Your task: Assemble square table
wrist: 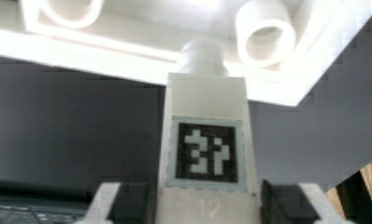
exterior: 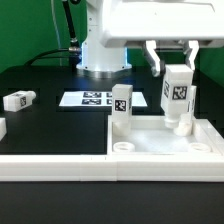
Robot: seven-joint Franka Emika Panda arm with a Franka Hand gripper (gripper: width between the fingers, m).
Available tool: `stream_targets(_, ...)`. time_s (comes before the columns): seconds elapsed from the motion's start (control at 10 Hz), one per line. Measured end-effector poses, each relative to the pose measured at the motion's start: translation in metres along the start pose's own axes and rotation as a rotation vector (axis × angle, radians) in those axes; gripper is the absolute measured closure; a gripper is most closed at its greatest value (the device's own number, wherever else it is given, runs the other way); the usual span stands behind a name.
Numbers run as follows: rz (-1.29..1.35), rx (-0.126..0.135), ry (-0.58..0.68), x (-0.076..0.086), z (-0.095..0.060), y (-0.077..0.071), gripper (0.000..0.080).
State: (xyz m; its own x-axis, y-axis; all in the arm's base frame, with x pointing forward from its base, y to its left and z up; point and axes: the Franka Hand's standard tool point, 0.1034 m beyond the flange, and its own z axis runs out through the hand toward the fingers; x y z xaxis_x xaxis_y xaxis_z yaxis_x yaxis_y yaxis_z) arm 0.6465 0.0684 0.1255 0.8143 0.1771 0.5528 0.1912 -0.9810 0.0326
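My pincer (exterior: 174, 68) is closed on a leg (exterior: 178, 95). The fingers (wrist: 121, 203) clamp its two sides near the upper end, and its tag faces the exterior camera. This leg hangs upright over the top, nearer the exterior camera than the far corner, on the exterior view's right. In the wrist view its narrow tip points at the top just beside a round hole (wrist: 263, 38) — I cannot tell whether the tip is seated.

The top lies flat, rim up, on the black tabletop (exterior: 50, 125), at the exterior view's lower right. A second leg (exterior: 121, 105) stands upright at the top's far corner on the exterior view's left, clear of my pincer. A third leg (exterior: 18, 100) lies on its side on the tabletop — well apart from the top, toward the exterior view's left.

The marker board (exterior: 92, 98) lies flat behind the top, near my base (exterior: 100, 50). A white bar (exterior: 55, 165) edges the tabletop's near side.
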Motion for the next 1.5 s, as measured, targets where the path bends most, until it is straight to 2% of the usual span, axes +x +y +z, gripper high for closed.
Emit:
stream_targets(0.5,-0.005,0.022,0.000,0.000,0.008,-0.023,0.0512)
stream_targets(0.7,-0.009,0.028,-0.002,0.001,0.016,-0.028,0.0512)
stream_targets(1.2,-0.008,0.028,-0.007,-0.002,0.023,-0.028,0.0512)
stream_targets(1.5,-0.006,0.029,-0.002,0.003,0.029,-0.028,0.0512)
